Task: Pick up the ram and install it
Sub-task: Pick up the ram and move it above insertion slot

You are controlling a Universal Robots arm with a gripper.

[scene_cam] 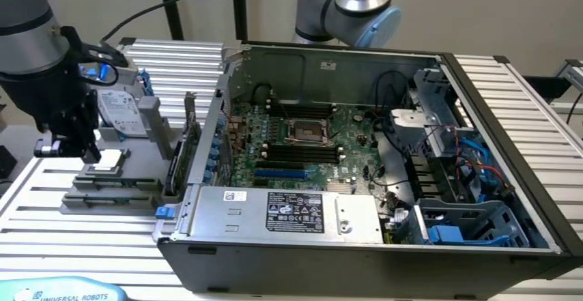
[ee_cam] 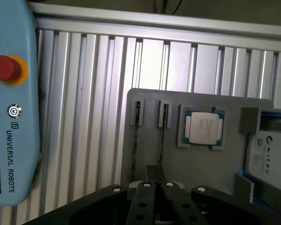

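Wrist view: claw [ee_cam: 155, 174] looks drawn narrow, fingers nearly together, with nothing between them that I can make out. It hangs over the grey parts tray [ee_cam: 145, 140] on the slatted table [ee_cam: 93, 122].

Two sticks stand on edge in the tray's slots, so I only get them as thin dark lines. The nearer ram [ee_cam: 162, 140] runs straight out from the fingertips, its close end right at the claw and its far end in a grey clip. The other stick [ee_cam: 135, 145] lies parallel, just beside it on the side toward the teach pendant [ee_cam: 14, 117].

Key relation as I read it: the ram's long axis points directly away from the claw and the fingers close across that axis. That lines them up on the board's thin faces, not its ends. Sideways offset looks small. The tips are well above the stick's edge, not touching it.

Processor [ee_cam: 203, 127] sits in its pocket beyond the claw, on the side away from the pendant, with the hard drive [ee_cam: 271, 159] further that way. Both are apart from the ram.

Exterior view puts the claw above the tray, well apart from the open computer case [scene_cam: 510, 144]. The black memory slots [scene_cam: 301, 152] on the motherboard [scene_cam: 356, 130] lie past the upright expansion card [scene_cam: 187, 144]. My judgement is the ram is not lifted yet.
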